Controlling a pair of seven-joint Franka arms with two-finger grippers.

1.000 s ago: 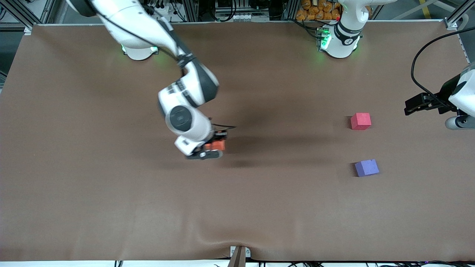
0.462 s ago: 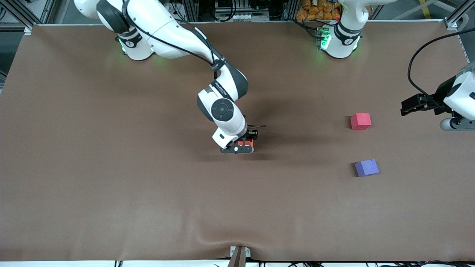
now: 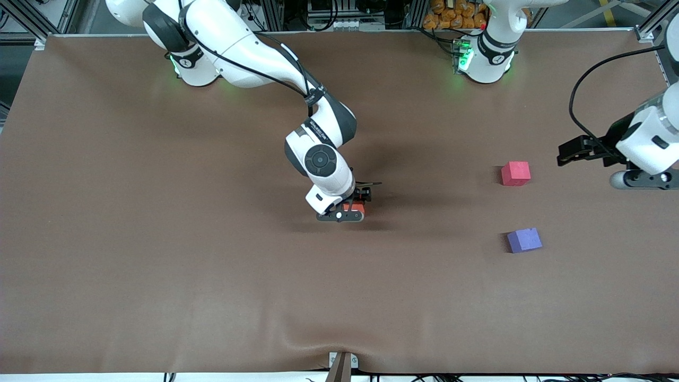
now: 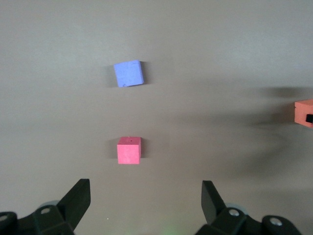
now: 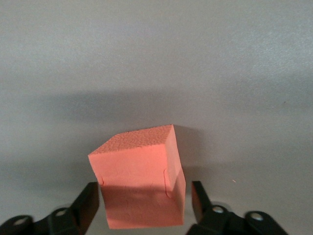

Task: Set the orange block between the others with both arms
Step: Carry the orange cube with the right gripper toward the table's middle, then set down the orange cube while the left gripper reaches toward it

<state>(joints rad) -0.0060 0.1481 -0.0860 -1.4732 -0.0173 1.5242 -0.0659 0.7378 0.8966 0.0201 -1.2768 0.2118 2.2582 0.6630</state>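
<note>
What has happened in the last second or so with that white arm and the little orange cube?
The right arm carried the small orange foam cube toward the left arm's end of the table, and its tool has just spread off the cube's sides. The left tool, open, drifted toward the pinkish-red cube. That cube and the purple-blue cube stayed put.
</note>
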